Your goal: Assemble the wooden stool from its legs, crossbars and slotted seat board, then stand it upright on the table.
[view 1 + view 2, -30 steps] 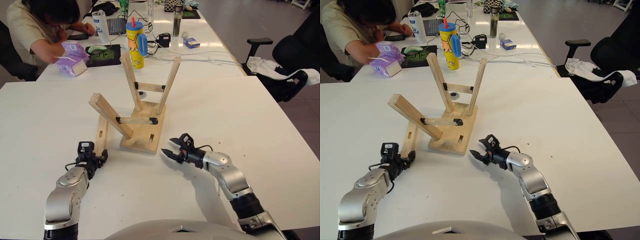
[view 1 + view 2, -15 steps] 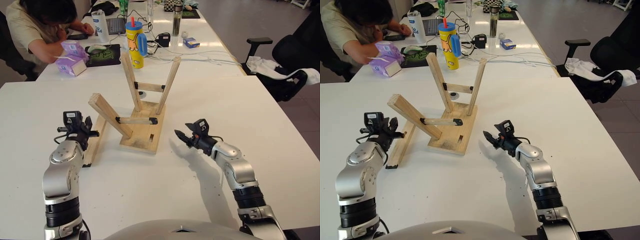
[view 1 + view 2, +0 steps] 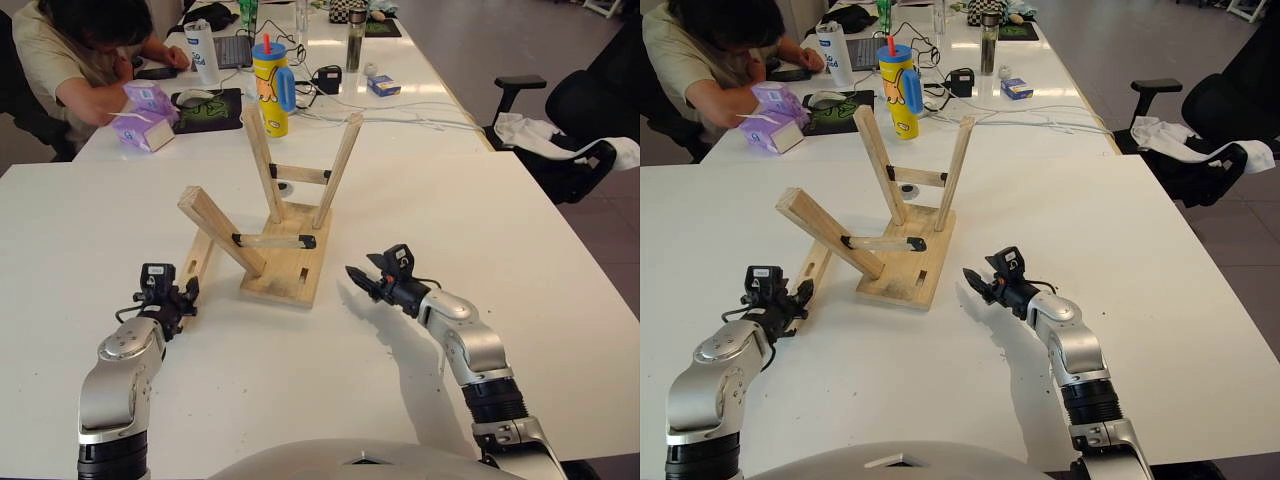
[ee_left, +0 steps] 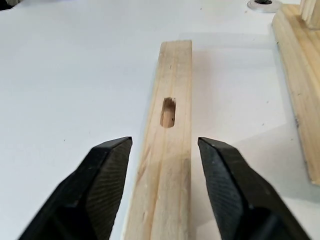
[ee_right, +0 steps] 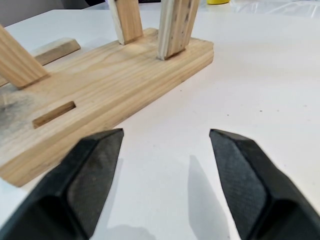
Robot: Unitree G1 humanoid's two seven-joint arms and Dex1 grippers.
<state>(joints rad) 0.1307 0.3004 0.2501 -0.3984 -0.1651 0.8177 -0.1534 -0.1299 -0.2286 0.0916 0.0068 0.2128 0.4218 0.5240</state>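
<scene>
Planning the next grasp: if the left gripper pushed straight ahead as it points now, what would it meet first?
Probably the loose leg: it lies flat on the table between the left gripper's open fingers, which would slide along its sides; height is unclear.

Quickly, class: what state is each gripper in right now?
Left gripper: open, straddling the loose leg, not clamped.
Right gripper: open, empty, beside the seat board.

Near end of the loose leg (image 4: 169, 150), cut off at the left wrist view's edge.
</scene>
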